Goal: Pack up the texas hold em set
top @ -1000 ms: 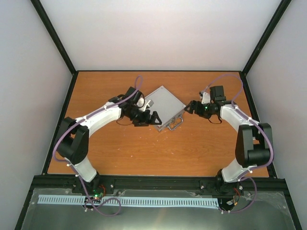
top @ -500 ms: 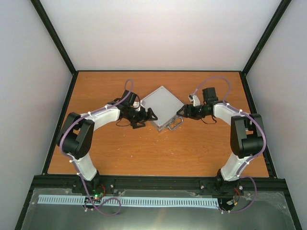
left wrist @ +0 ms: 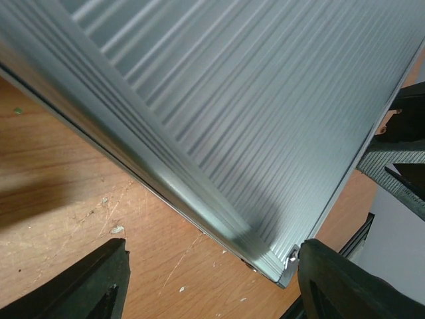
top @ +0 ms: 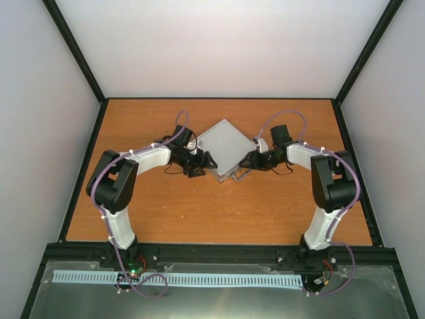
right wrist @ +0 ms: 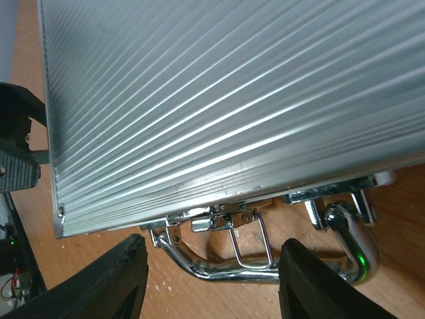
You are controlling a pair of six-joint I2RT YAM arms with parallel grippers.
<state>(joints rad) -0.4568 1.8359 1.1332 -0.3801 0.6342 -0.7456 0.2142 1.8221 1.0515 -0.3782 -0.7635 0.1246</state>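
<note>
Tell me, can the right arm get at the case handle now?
Probably yes: the right pincer is open, the handle lies just ahead of it, and nothing stands between them.

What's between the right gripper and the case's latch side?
Nothing foreign. The right gripper has its open fingers at the latch edge of the closed silver ribbed aluminium case. Only the case's own chrome handle lies between them, flat on the wooden table.

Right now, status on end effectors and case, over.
Left end effector open at case corner. Right end effector open over handle. Case lid down. Nothing blocking.
</note>
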